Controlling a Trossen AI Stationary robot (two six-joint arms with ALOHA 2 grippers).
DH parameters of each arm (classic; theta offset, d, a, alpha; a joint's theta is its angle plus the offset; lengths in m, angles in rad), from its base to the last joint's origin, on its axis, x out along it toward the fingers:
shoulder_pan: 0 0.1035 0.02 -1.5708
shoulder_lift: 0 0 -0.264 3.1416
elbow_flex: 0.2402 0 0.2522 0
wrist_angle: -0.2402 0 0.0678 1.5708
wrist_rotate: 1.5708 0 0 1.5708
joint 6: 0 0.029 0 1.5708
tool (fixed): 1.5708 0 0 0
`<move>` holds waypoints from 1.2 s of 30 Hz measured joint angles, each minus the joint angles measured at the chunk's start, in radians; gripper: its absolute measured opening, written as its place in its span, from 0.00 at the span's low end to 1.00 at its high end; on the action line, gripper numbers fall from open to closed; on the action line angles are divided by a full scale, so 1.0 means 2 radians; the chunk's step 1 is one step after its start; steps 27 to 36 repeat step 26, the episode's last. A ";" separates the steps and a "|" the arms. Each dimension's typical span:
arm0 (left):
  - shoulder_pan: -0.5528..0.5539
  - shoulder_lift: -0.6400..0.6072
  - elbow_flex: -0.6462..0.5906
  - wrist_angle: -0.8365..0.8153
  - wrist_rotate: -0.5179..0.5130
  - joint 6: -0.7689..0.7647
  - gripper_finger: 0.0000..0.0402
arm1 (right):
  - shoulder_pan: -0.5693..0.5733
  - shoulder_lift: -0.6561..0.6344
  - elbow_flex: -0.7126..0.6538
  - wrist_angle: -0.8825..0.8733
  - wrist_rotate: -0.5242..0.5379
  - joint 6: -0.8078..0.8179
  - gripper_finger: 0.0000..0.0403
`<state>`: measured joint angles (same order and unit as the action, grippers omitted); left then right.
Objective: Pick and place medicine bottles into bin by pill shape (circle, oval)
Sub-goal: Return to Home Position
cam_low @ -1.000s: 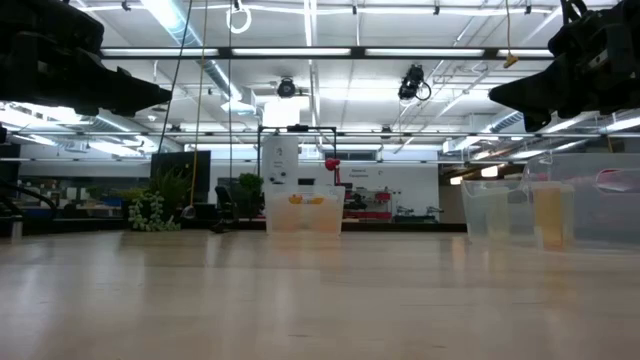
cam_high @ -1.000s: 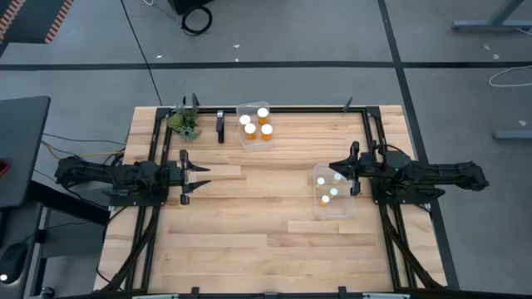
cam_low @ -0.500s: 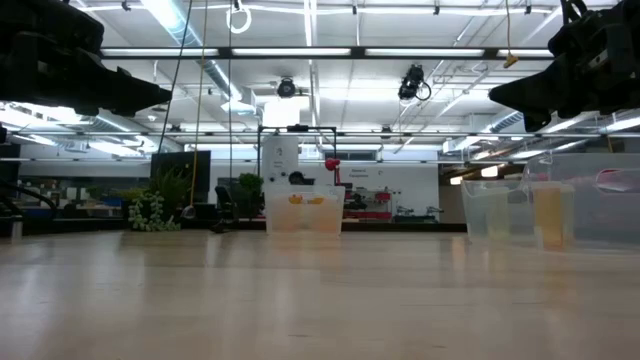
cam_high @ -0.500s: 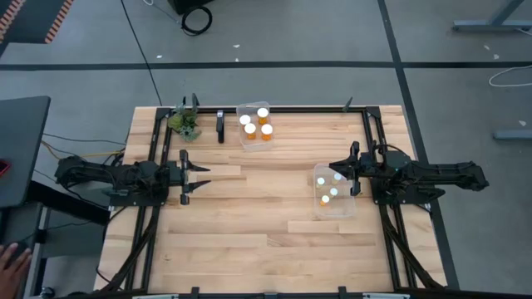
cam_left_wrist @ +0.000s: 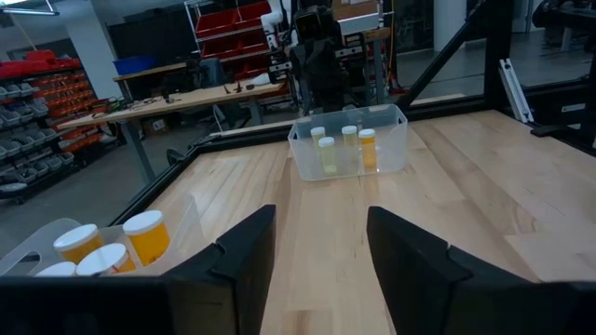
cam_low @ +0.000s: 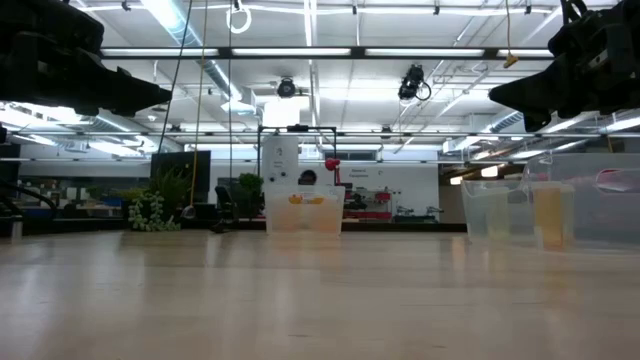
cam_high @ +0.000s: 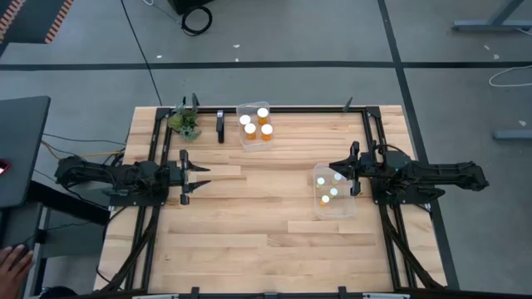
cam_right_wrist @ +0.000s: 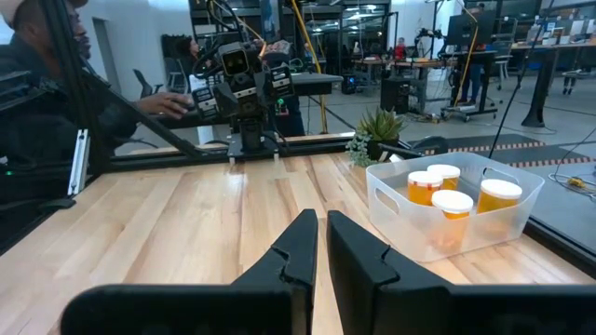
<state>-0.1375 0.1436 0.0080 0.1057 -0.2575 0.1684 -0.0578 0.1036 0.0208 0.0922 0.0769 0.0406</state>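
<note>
Right gripper [cam_high: 355,169] hung with its fingers drawn together on nothing, just above the rim of the second clear bin [cam_high: 344,209], which lay well apart from the small green plant [cam_high: 184,123], across the table toward the right arm. Four medicine bottles [cam_high: 333,192] stood upright inside that bin, long axes vertical, just below and ahead of those fingers, so the right arm was plainly the nearer one. Four more medicine bottles [cam_high: 255,127] stood in the first clear bin [cam_high: 253,143], just beside the plant; the left gripper [cam_high: 198,178], fingers spread and empty, waited near the plant. None lay loose on the wood, so sorting looked finished. Each bottle was a smooth amber or pale yellow cylinder with a round white cap. Both bins were thin translucent plastic, and the table [cam_high: 249,241] pale planked wood.
</note>
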 joint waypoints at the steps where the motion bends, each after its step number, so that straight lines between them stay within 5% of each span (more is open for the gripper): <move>1: 0.000 0.000 0.000 0.000 0.000 0.000 0.45 | 0.000 0.000 0.000 0.000 0.000 0.000 0.09; 36: 0.000 0.000 0.000 0.000 0.000 0.000 0.45 | 0.000 0.000 0.000 0.000 0.000 0.000 0.09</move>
